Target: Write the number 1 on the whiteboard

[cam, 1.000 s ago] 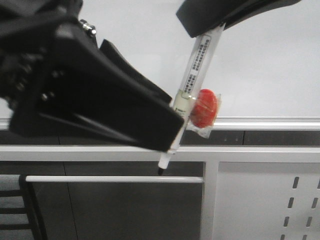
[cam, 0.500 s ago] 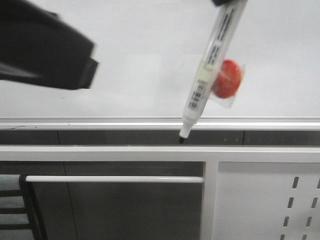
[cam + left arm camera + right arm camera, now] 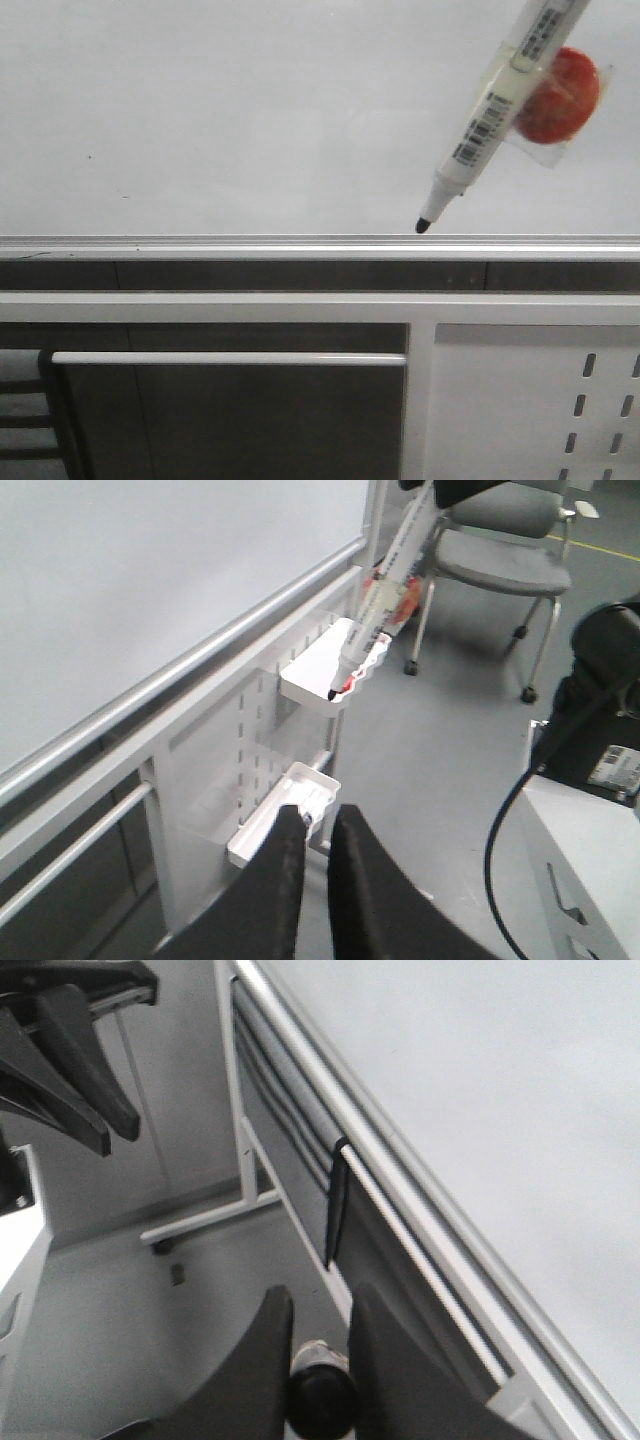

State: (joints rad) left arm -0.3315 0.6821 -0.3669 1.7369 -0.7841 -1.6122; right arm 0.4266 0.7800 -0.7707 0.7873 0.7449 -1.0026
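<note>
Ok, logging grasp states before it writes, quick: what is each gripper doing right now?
Left gripper: fingers nearly together, holding nothing.
Right gripper: fingers closed on the marker, its tip low over the whiteboard.

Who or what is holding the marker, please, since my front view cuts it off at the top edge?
Observer: The right gripper is. The right wrist view shows its fingers closed on the marker at its dark rear end.
Operator: Thank you. Where is the left arm?
Observer: The left gripper hangs low, facing the white trays on the stand, fingers together and holding nothing.
Operator: Is there any stroke outside my frame?
Observer: None on the stretch of whiteboard that the right wrist view shows.
</note>
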